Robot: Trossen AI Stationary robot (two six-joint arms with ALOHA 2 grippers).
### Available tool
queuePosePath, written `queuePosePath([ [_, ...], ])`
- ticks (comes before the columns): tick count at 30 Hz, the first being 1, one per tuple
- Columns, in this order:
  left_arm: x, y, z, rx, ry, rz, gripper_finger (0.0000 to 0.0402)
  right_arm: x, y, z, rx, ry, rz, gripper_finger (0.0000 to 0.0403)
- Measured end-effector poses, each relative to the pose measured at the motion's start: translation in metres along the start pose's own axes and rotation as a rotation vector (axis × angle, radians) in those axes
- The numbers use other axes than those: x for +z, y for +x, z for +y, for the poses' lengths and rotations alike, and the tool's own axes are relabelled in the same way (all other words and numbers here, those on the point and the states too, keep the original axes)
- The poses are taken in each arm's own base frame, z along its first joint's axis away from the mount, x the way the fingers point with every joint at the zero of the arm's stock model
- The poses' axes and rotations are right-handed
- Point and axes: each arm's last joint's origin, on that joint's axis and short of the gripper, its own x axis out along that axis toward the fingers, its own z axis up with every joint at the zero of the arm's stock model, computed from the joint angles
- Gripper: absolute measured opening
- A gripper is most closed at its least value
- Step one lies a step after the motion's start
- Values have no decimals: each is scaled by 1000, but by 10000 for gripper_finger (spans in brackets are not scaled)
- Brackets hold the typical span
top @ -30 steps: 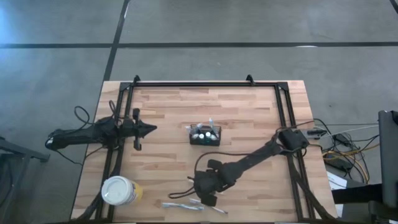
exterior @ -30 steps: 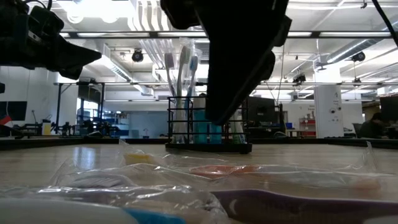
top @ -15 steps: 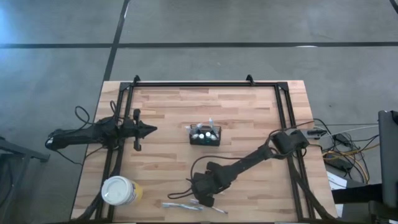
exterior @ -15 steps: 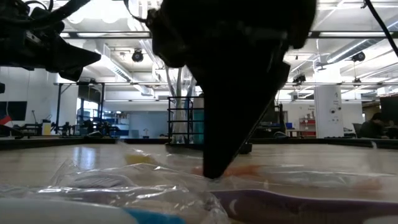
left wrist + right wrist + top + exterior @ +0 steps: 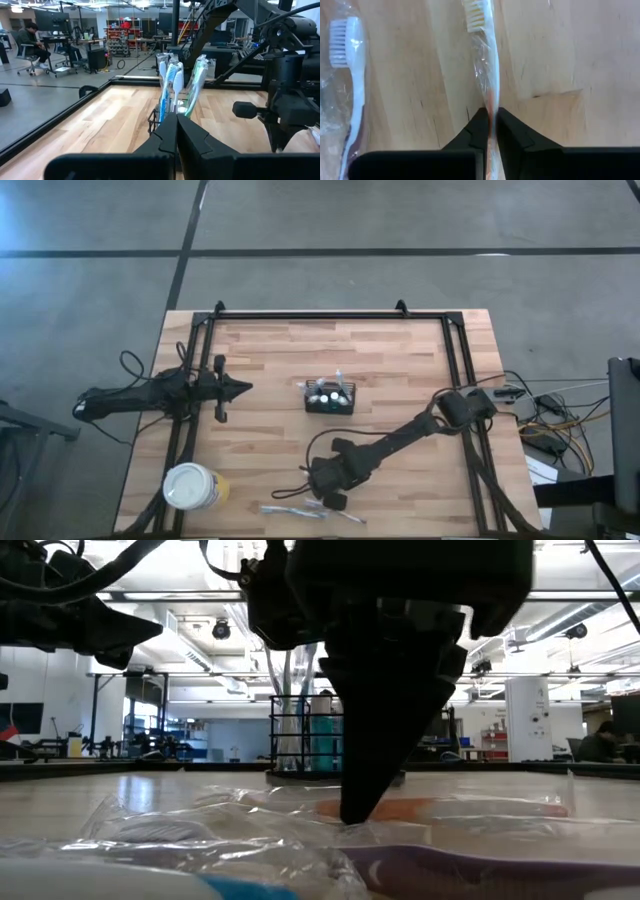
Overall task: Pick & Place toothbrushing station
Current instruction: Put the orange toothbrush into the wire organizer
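1. Near edge of the table (image 5: 400, 370): three wrapped toothbrushes lie in clear plastic. One has a white head and purple handle (image 5: 345, 75); the orange-handled toothbrush (image 5: 487, 75) lies just beside it.
2. Right gripper (image 5: 327, 498) is down at the near edge, centre-left, right on the wrappers. Its fingers (image 5: 479, 130) are pressed together, pinching the orange-handled toothbrush through the plastic at mid-handle. In the low view the fingertip meets the wrapper on the tabletop (image 5: 355, 815).
3. Step in hand, as I judge it: the grasp of a brush, with nothing lifted yet, since it lies flat on the wood.
4. Round white tub (image 5: 192, 487) stands at the near left corner, well apart from the pick.
5. Caddy (image 5: 330, 397) sits mid-table, farther in, already holding upright brushes (image 5: 172, 85); it's well apart from the right gripper.
6. Left gripper (image 5: 240, 388) waits on the left side, level with the caddy, fingers pressed together on nothing.
7. Next move likely calls for a straight lift clear of the other wrappers, carrying far toward the caddy, and tipping the brush upright over a free compartment. The slippery plastic may let it slide or drag the neighbouring brush.
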Motion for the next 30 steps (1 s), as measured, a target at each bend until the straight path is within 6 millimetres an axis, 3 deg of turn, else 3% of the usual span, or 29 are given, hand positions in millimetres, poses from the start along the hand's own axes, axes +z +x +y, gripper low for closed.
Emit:
queuePosePath([
  [4,0,0,0,0,0,0,8,0,-11,-1,-11,-31,-20,18],
  [6,0,0,0,1,0,-1,8,1,-26,-2,-39,-60,-61,16],
  [13,0,0,0,0,4,0,8,-8,-103,-11,-169,-147,-293,15],
  [19,1,0,0,1,5,-4,7,-45,-174,-38,-186,-125,-549,14],
  [25,1,0,0,1,18,-6,7,-80,-203,-74,0,-192,-867,14],
  [30,1,0,0,-2,-14,-3,7,-114,-196,-115,82,-175,-1027,13],
])
